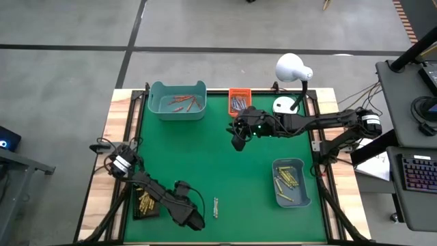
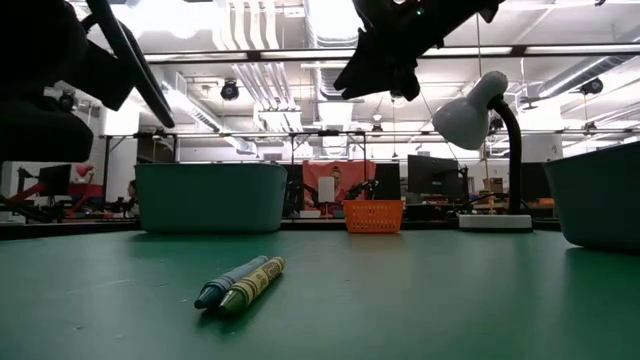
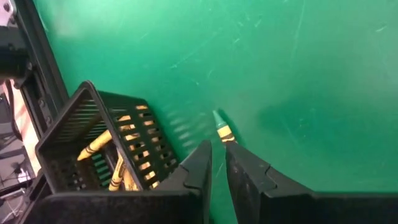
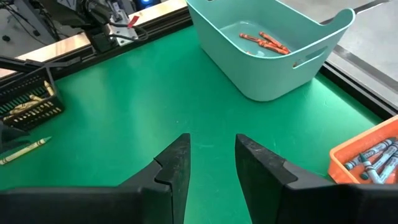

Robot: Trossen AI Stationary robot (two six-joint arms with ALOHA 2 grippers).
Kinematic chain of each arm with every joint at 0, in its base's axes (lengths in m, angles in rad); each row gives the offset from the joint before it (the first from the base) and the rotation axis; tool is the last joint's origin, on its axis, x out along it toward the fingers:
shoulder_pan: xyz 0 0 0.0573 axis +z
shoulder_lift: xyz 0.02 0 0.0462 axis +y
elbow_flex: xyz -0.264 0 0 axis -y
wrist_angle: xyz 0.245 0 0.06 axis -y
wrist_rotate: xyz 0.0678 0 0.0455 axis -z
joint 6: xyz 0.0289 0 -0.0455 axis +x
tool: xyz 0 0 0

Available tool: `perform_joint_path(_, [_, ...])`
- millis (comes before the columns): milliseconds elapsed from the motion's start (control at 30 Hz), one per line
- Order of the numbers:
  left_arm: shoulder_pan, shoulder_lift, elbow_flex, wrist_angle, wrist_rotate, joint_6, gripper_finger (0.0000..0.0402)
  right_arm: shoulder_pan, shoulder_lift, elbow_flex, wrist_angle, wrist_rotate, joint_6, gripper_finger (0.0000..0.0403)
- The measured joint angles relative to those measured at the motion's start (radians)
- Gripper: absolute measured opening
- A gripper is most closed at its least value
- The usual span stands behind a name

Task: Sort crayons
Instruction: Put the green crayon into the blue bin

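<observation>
A crayon with a green tip and a yellow wrapper [image 3: 221,127] lies on the green mat. Beside it stands a black tray [image 3: 93,143] holding yellow crayons. My left gripper [image 3: 217,152] is shut and empty above that crayon's end. In the high view my left gripper [image 1: 196,219] is at the near left, right of the black tray [image 1: 145,202]. Two more crayons [image 2: 242,282] lie side by side on the mat near the front edge. My right gripper [image 4: 212,146] hovers open and empty above the mat's far middle, seen also in the high view [image 1: 237,139]. My left gripper hovers over the crayon's back end [image 3: 227,140] with nothing between its two fingertips, coming steeply from above. The crayon runs on past the fingertips in line with them. Its green tip [image 3: 216,115] and the rest of its length lie on the mat.
A teal bin [image 1: 177,100] with orange-red crayons stands at the far left. An orange basket [image 1: 239,100] with blue crayons is at the far middle. A blue-grey bin [image 1: 290,183] with yellowish crayons is at the right, and a white lamp [image 1: 292,68] stands behind it. Bare mat lies between them.
</observation>
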Motion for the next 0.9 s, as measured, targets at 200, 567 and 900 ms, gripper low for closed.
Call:
perform_joint_path(200, [-0.006,0.017,-0.006,0.024,0.004,-0.01,0.0028,0.005,0.0,0.0,0.0,0.0,0.0,0.0114])
perform_joint_path(567, [-0.012,0.026,-0.013,0.017,0.01,-0.018,0.0028,0.004,0.0,0.0,0.003,0.0,0.0,0.0114])
perform_joint_path(900, [-0.024,0.026,-0.032,0.027,0.011,-0.052,0.0028,0.005,0.001,0.0,0.003,0.025,0.005,0.0114])
